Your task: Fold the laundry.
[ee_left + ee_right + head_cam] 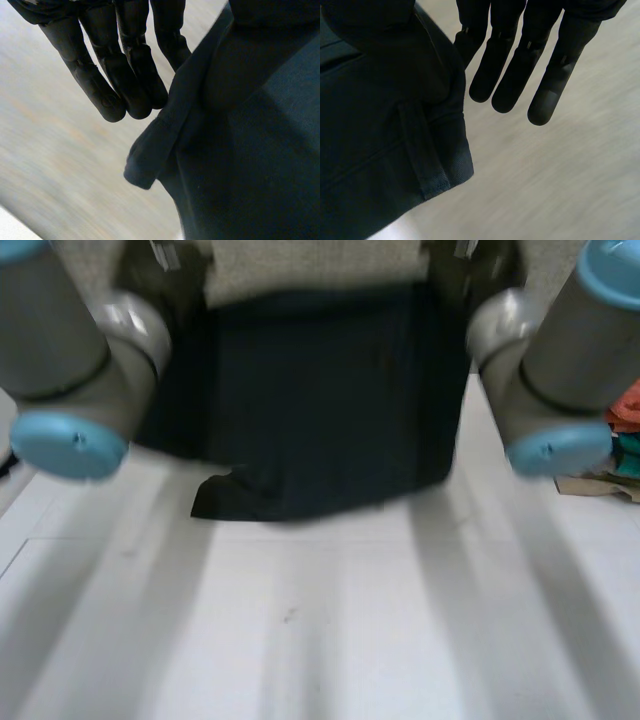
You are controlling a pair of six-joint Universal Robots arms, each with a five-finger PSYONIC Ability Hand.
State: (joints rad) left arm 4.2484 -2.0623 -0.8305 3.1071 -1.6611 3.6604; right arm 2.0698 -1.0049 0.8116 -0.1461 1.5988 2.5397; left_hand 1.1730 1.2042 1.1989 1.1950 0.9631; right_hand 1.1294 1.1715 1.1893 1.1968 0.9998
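Observation:
A dark navy cloth point(320, 410) hangs spread between my two arms, its top edge stretched level and its lower edge trailing on the white table point(320, 630). One lower corner sticks out toward my left arm's side. In the left wrist view my left hand point(115, 75) has straight fingers beside a hemmed edge of the cloth point(250, 150), which runs up past the thumb side and hangs from there. My right hand point(515, 75) mirrors it: straight fingers next to the cloth point(380, 140), which drapes over the thumb side with a stitched hem hanging below.
My left arm point(70, 370) and right arm point(560, 380) flank the cloth. A pile of orange and teal things point(625, 435) lies at the table's right edge. A beige surface point(310, 265) lies beyond the cloth.

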